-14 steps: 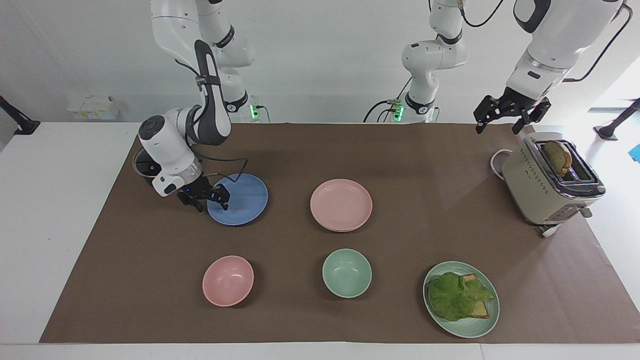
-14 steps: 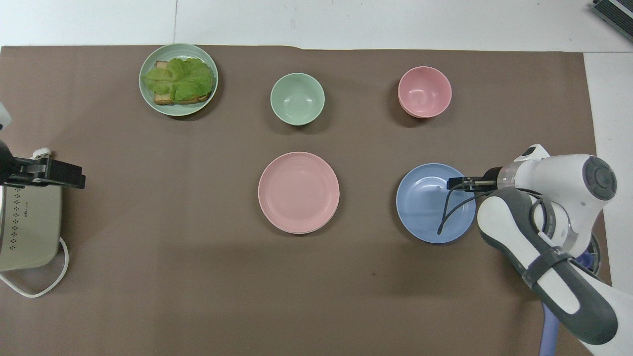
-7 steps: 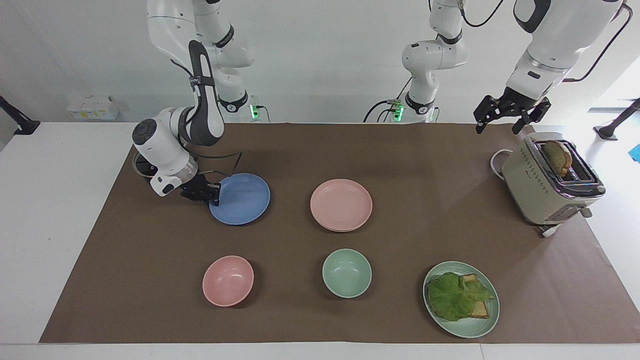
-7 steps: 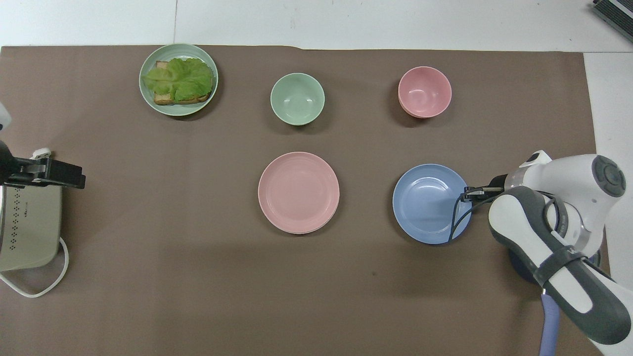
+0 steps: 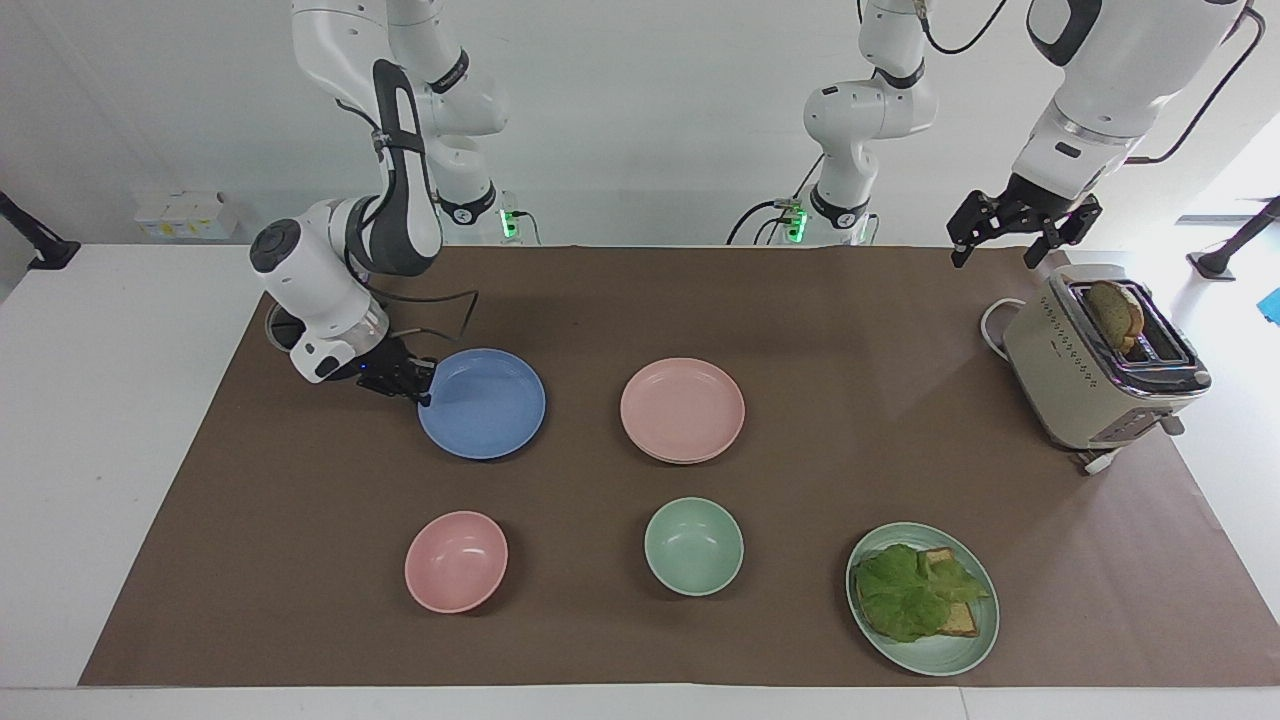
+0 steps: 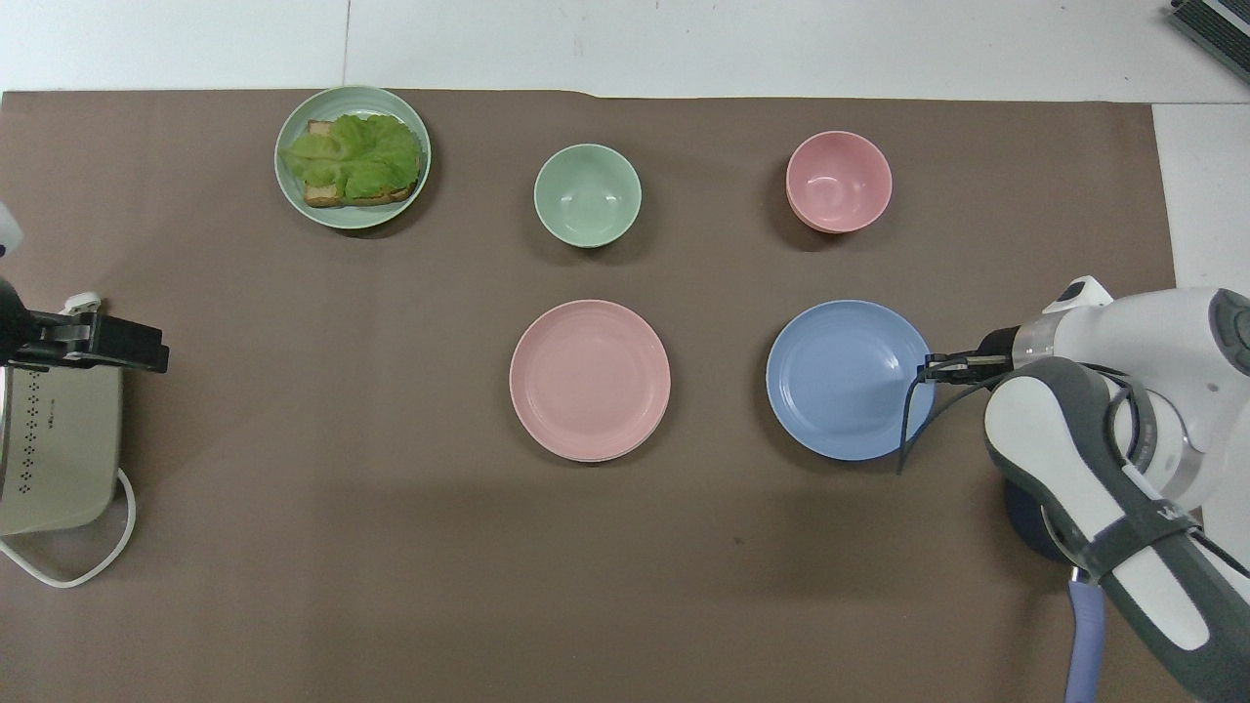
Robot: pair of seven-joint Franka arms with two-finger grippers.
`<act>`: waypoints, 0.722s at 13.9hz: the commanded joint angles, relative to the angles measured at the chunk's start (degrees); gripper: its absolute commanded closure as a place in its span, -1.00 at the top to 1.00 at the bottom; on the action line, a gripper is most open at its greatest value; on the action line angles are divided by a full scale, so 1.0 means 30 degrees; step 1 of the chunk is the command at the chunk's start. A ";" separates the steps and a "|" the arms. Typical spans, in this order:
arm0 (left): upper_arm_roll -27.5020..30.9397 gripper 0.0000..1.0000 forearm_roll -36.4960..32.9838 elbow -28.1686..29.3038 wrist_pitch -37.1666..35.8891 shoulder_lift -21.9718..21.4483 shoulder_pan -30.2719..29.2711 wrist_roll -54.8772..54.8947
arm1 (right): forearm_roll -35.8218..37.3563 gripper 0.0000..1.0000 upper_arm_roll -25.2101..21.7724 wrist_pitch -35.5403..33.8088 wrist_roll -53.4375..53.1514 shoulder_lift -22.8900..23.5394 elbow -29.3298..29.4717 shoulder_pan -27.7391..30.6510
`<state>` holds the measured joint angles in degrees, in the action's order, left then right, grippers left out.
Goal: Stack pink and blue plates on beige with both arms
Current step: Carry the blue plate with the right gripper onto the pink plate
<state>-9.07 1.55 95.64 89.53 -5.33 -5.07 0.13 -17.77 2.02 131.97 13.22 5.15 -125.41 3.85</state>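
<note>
My right gripper (image 5: 425, 393) (image 6: 926, 369) is shut on the rim of the blue plate (image 5: 485, 405) (image 6: 845, 379), at its edge toward the right arm's end of the table. The plate hangs just above the brown mat, roughly level. The pink plate (image 5: 682, 408) (image 6: 589, 376) lies at the middle of the mat. A thin second rim shows under the pink plate's edge farther from the robots. Otherwise the beige plate is hidden. My left gripper (image 5: 1005, 245) (image 6: 117, 347) waits open in the air over the toaster's end.
A toaster (image 5: 1090, 370) (image 6: 54, 449) holding bread stands at the left arm's end. Farther from the robots than the plates are a pink bowl (image 5: 455, 560) (image 6: 838, 181), a green bowl (image 5: 693, 545) (image 6: 587, 195) and a green plate (image 5: 965, 645) (image 6: 293, 195) with lettuce and toast.
My right gripper closed on the blue plate's rim and raised it off the mat, shifting it slightly toward the pink plate. The left arm has not moved.
</note>
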 commanded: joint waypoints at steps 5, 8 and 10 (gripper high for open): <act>-0.0112 1.00 -0.0195 -0.0036 -0.0283 -0.0099 -0.0185 0.0280 | -0.0552 -1.00 0.0292 -0.0426 -0.5597 -0.0369 0.2016 -0.3913; -0.0112 1.00 -0.0195 -0.0036 -0.0283 -0.0099 -0.0185 0.0280 | -0.0522 -1.00 0.0292 -0.0045 -0.8614 -0.0311 0.2307 -0.5847; -0.0083 1.00 -0.0195 -0.0036 -0.0283 -0.0099 -0.0185 0.0280 | -0.0493 -1.00 0.0292 0.0014 -1.0433 -0.0106 0.2719 -0.7020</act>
<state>-9.07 1.55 95.64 89.52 -5.33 -5.07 0.13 -17.84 3.07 131.69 -14.53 3.67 -119.11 -15.09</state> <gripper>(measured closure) 0.000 0.947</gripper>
